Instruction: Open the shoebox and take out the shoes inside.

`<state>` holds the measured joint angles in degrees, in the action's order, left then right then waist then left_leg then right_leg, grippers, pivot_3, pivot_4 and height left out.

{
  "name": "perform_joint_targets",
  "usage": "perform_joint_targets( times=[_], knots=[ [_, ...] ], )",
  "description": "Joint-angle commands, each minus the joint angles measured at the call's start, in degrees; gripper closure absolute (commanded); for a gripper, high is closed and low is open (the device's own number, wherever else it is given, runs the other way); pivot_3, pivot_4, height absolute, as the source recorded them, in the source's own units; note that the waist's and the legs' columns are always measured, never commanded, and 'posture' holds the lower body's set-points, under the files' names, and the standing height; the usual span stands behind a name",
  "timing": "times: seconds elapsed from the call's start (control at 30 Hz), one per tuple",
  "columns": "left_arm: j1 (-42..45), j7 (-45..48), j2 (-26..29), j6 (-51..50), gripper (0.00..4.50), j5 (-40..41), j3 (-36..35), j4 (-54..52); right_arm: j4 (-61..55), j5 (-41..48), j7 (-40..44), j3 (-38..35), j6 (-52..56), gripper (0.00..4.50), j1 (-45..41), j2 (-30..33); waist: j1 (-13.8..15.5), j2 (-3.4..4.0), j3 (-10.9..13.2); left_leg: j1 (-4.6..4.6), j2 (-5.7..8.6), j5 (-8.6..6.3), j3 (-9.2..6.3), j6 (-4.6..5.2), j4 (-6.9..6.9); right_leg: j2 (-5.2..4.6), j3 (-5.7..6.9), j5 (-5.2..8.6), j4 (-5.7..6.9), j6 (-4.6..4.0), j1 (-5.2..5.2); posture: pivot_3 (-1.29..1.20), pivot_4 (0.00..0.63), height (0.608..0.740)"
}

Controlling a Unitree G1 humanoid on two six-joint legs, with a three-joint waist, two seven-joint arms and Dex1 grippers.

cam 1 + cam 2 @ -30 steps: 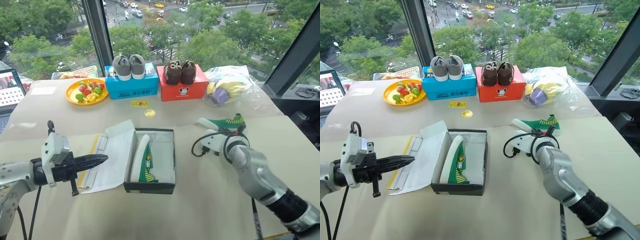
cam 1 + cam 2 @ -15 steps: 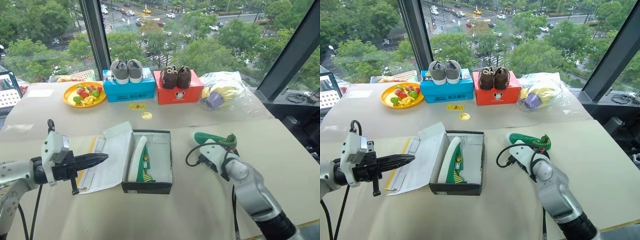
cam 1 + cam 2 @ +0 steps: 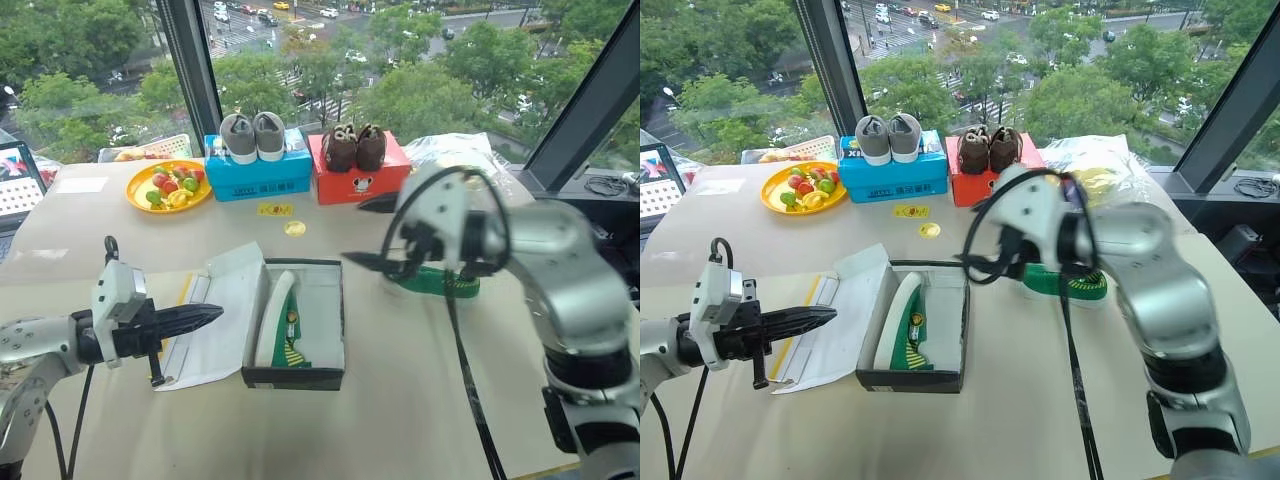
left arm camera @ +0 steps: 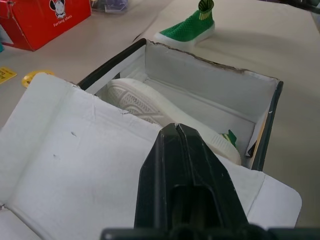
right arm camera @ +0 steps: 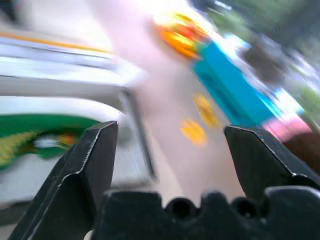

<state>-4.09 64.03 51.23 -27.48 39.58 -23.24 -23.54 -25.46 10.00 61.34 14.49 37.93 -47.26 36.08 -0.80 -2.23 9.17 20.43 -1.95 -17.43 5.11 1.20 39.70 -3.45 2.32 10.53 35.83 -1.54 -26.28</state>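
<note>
The shoebox (image 3: pixel 296 325) lies open near the middle of the bench (image 3: pixel 420 420), its white-lined lid folded flat toward the left edge, one green-and-white shoe (image 3: pixel 284 322) on its side within. The second shoe (image 3: pixel 440 282) stands on the bench just right of the box, partly behind the right arm. The left end effector (image 3: pixel 212 316), fingers pressed shut and empty, hovers over the lid; its wrist view shows the pale ribbed sole (image 4: pixel 145 102) of the boxed shoe. The right end effector (image 3: pixel 368 232) hangs above the box's far right corner, fingers (image 5: pixel 92 165) spread wide, holding nothing.
</note>
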Motion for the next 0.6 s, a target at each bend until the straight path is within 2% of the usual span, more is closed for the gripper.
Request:
perform_joint_targets(
  times=[0.03,0.27,0.37,0.6],
  knots=[
    [1.1,-0.2,-0.1,1.2,4.5,0.0,-0.1,-0.2,5.6,-6.3,4.9,8.8,-16.1,0.51,-3.5,0.4,0.1,0.0,0.0,0.03,0.01,-0.01,0.02,0.02,0.05,-0.05,-0.01,0.0,-0.01,0.03,0.0,0.0,0.15,0.731],
    [0.3,-0.7,-0.3,1.1,4.5,0.1,-0.4,-0.9,19.9,-19.5,8.5,20.1,-45.3,0.51,-8.6,-0.6,0.1,0.0,0.0,0.21,0.04,-0.11,0.05,0.19,0.21,-0.14,-0.01,-0.02,-0.14,0.22,-0.03,0.0,0.15,0.731],
    [-0.3,-1.1,-0.6,1.0,4.5,0.3,-0.7,-1.4,26.5,-25.7,6.1,22.8,-55.0,0.51,-11.2,-2.4,0.0,0.0,0.0,0.21,0.0,-0.06,0.04,0.1,0.19,-0.09,0.01,-0.01,-0.08,0.2,-0.08,0.0,0.15,0.731],
    [-1.6,-2.1,-1.2,0.9,4.5,0.5,-1.2,-2.7,34.3,-30.8,4.2,23.6,-64.7,0.51,-14.8,-6.9,-0.1,0.01,0.0,0.17,-0.03,0.01,0.04,-0.02,0.19,-0.07,-0.01,-0.01,0.05,0.14,-0.1,0.0,0.15,0.731]
  ],
)
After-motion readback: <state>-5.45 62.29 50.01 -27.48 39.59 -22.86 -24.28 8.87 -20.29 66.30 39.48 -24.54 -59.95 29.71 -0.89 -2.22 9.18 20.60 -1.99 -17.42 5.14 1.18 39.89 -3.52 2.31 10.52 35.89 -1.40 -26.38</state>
